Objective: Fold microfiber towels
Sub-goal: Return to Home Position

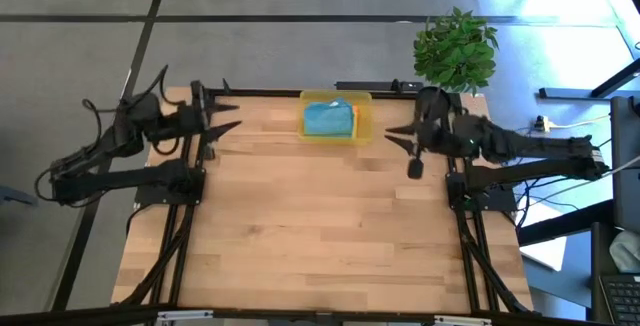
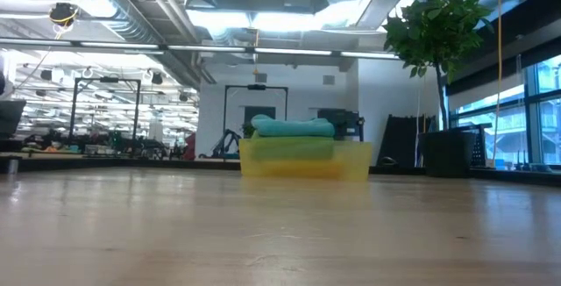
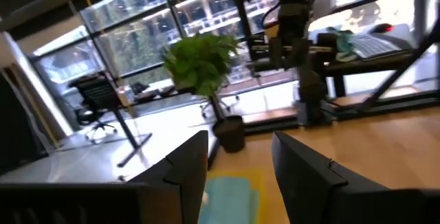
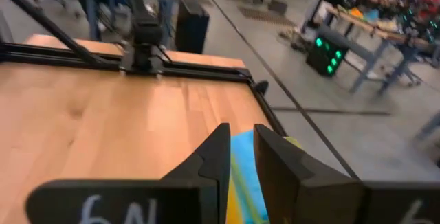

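**A:** Anything left on the desk [image 1: 320, 236] to fold?

**B:** Not that I can see. The near stretch of wood is bare from overhead and from table height, with no loose cloth on it.

**A:** And the arms?

**B:** They are farther up, one at each side. The left gripper [image 1: 236, 116] hangs near the left side with its fingers well apart and nothing between them. The right gripper [image 1: 390, 137] hangs near the right side, fingers a little apart and also empty. Both point inward across the desk.

**A:** So where are the towels?

**B:** At the far edge, in the middle, inside the yellow tray [image 2: 355, 159]. A folded teal-blue towel [image 1: 325, 119] lies on top and rises above the rim. At table height, what looks like a green towel [image 2: 294, 148] shows through the tray wall beneath it. From above, a sliver of an orange towel [image 1: 356, 116] shows along the right side. I can't count the whole stack.

**A:** Your verdict?

**B:** I'd judge the folding and stowing finished. Only parking the arms seems to be left. The plant [image 1: 455, 46] beyond the desk plays no part.
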